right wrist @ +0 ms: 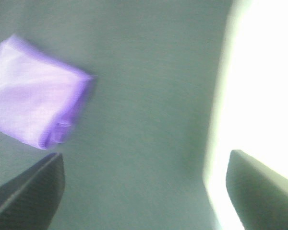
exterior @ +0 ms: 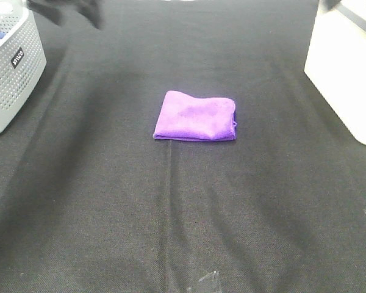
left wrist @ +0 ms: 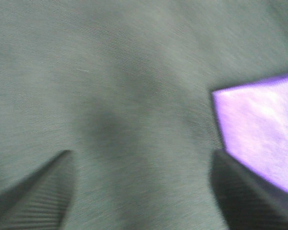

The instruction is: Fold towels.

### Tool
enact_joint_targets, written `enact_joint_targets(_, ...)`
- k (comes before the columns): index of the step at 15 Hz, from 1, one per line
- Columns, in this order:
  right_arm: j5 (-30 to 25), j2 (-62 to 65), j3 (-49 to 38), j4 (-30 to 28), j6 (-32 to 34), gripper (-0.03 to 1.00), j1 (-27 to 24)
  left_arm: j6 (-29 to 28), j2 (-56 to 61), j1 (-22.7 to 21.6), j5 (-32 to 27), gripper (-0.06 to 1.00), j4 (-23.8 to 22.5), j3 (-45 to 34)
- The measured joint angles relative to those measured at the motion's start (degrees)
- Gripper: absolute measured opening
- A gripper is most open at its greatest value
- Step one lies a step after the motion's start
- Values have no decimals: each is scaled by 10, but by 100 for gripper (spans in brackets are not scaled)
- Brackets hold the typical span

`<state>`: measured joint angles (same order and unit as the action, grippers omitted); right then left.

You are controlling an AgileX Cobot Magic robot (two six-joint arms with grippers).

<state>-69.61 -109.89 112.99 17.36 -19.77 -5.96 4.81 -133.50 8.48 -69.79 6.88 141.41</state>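
Purple towel [exterior: 196, 116] folded mid-table, both grippers wide apart, empty

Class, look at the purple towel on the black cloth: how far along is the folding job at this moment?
Done: the purple towel lies folded into a compact rectangle on the black tablecloth. In hand: nothing; the left gripper and right gripper both show open jaws with only cloth between them, clear of the towel. Left: possibly nothing; whether it goes into the grey basket cannot be told.
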Motion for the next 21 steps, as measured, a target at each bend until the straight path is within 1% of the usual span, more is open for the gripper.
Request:
enact_joint_targets(2,0,91,-75,-6,9,87,-30,-3,78,-21,0,79,-22,-80)
enact_joint_targets(3,-1,140,-128,-13,12,87,-44,-5,121,-30,0,79,-30,-117)
enact_joint_targets(5,0,254,-231,-21,15,87,-62,-9,225,-60,0,79,-34,-210)
enact_joint_targets(7,-2,368,-343,-22,15,87,-63,-9,339,-96,0,79,-37,-319)
enact_joint_targets(10,-2,512,-479,-22,14,87,-63,23,508,-129,0,79,-41,-488)
enact_joint_targets(12,-2,618,-566,-28,14,87,-63,38,621,-132,-1,79,-42,-596)
enact_joint_targets(14,-3,728,-639,-34,19,87,-63,39,744,-132,11,79,-42,-707)
enact_joint_targets(15,-3,782,-675,-35,36,87,-63,39,827,-132,28,79,-42,-780)
enact_joint_targets(16,0,841,-721,-37,54,87,-63,39,878,-132,36,79,-38,-825)
enact_joint_targets(17,15,875,-749,-41,58,87,-63,39,932,-132,41,79,-35,-874)
enact_joint_targets(18,26,896,-768,-44,58,87,-61,39,980,-132,47,79,-34,-920)
enact_joint_targets(21,36,939,-789,-43,37,87,-7,37,1080,-131,67,79,-35,-1015)
